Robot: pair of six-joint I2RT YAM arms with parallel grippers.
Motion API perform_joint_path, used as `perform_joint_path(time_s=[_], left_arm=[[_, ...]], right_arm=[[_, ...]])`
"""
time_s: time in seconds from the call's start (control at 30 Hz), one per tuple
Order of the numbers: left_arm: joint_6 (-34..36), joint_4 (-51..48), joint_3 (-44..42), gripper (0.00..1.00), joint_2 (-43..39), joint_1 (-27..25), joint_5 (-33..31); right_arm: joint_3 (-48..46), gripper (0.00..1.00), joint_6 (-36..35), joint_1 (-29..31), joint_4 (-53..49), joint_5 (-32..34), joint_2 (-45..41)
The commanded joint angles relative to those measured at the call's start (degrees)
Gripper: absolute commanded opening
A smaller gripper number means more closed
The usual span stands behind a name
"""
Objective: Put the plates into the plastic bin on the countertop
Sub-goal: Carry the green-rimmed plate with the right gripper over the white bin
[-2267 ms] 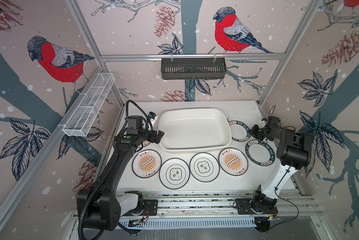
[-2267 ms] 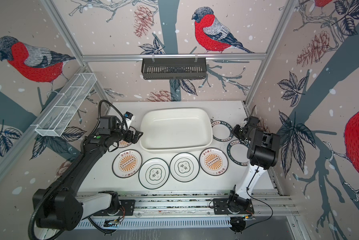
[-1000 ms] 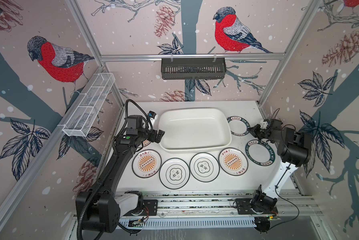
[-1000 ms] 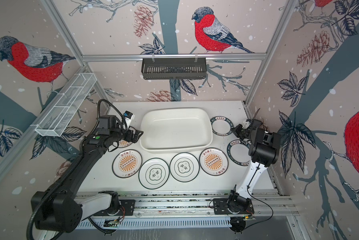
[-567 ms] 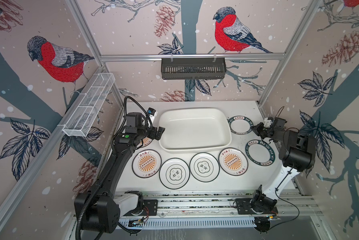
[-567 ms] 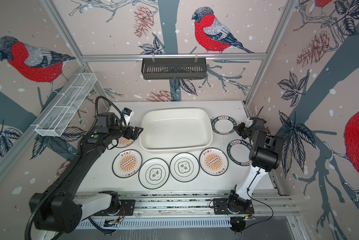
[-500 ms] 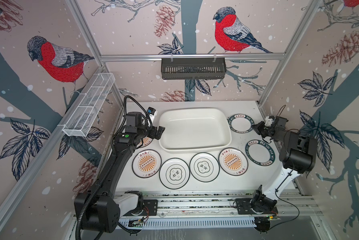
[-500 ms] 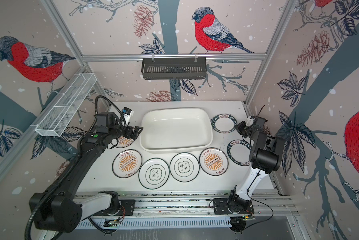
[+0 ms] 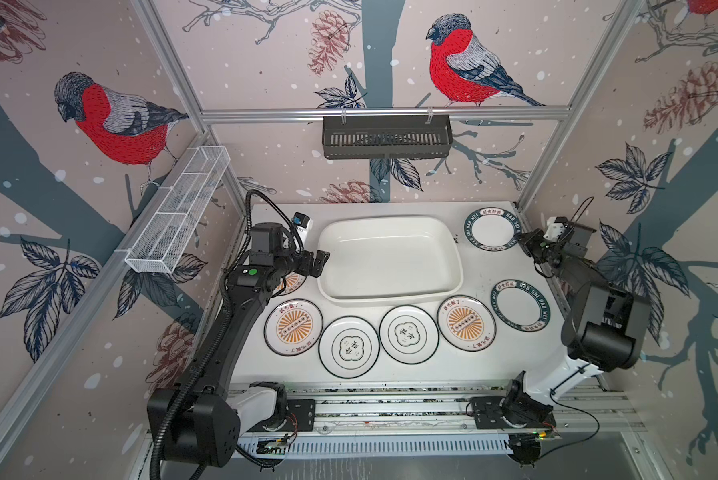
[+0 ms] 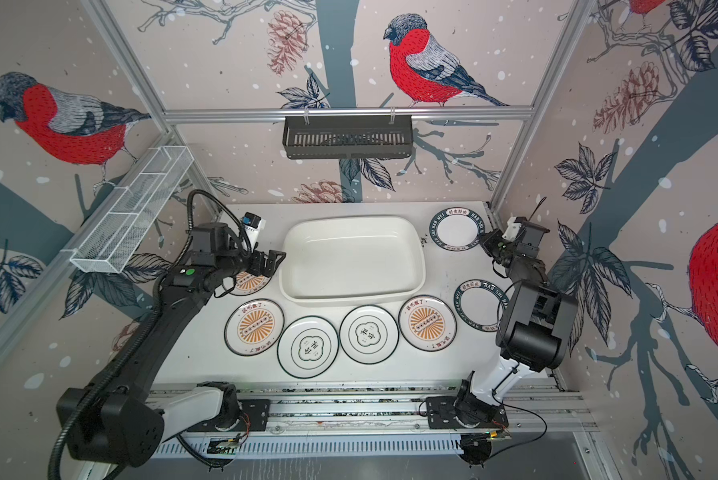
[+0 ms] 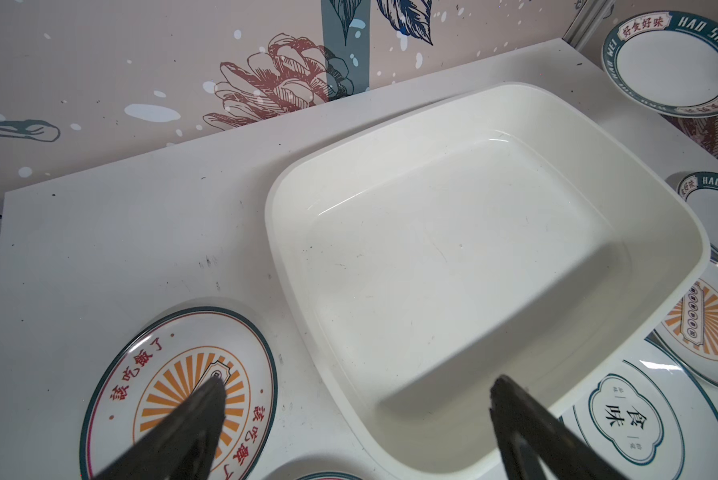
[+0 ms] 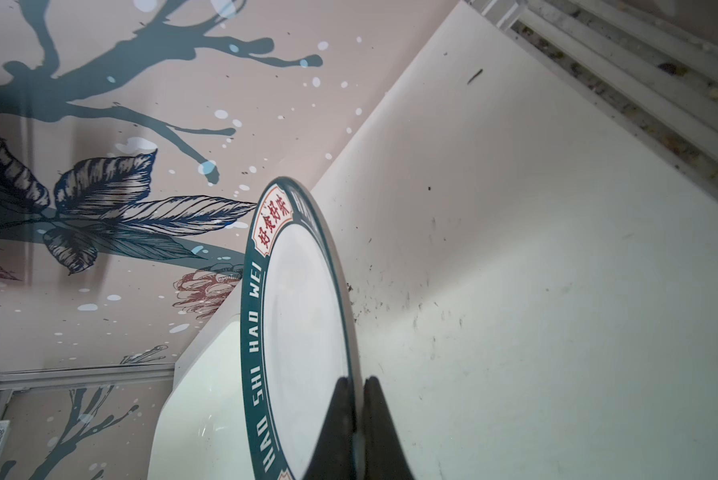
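1. Two grippers to check. Your right gripper [image 12: 355, 380] is clamped tight on the rim of a lettered-ring plate [image 12: 303, 332], with one finger on its face and the other on its underside.
2. You hold that plate clear of the countertop [image 9: 432, 372] near the far right corner. It is just beside the right end of the plastic bin [image 9: 390, 296], not over it.
3. Your left gripper [image 9: 313, 264] stands wide open and grasps nothing, hovering at the bin's left rim. In the left wrist view, one finger sits over a half-hidden sunburst plate [image 11: 157, 374] and the other over the bin's near corner.
4. You will find the bin toward the back of the countertop, in the middle. Every plate lies outside it.
5. Just in front of the bin, four plates lie flat in a close row. From your left they are the left sunburst plate [image 9: 294, 327], the left quatrefoil plate [image 9: 349, 347], the right quatrefoil plate [image 9: 408, 334] and the right sunburst plate [image 9: 466, 323].
6. Right of that row, a second lettered-ring plate [image 9: 520, 305] lies flat beside your right arm.
7. Farther out, a black slotted basket [image 9: 386, 137] hangs on the back rail. A white wire mesh basket [image 9: 178, 208] is mounted along the left wall.
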Motion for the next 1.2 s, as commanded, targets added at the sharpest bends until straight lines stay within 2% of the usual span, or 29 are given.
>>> perform_joint_path(time_s=[0.0, 0.13, 0.23, 0.33, 0.6, 0.87, 1.17], left_arm=[[-0.6, 1.1, 0.7, 0.98, 0.2, 0.0, -0.4], [-1.2, 1.0, 1.4, 0.98, 0.8, 0.0, -0.5], [-1.5, 1.3, 1.4, 0.98, 1.0, 0.0, -0.9], [-1.8, 1.4, 1.6, 0.98, 1.0, 0.0, -1.2], [-1.0, 0.6, 2.0, 0.98, -0.3, -0.1, -2.3], [-1.0, 0.2, 2.2, 0.98, -1.1, 0.0, -2.3], [-1.0, 0.0, 2.2, 0.98, -1.3, 0.1, -1.4]], right_arm=[[1.0, 0.01, 0.7, 0.6, 0.6, -2.4, -1.9], [2.1, 0.02, 0.2, 2.7, -1.6, -3.3, -4.4], [3.3, 0.02, -1.0, 6.5, -4.0, -2.2, -6.1], [5.5, 0.01, -2.5, 11.6, -7.2, -1.0, -6.4], [6.3, 0.01, 0.3, 28.6, -4.8, 1.9, -5.0], [8.5, 0.02, 3.7, 42.6, -0.3, 4.8, 3.4], [14.6, 0.01, 6.2, 50.6, 3.0, 4.9, 17.1]])
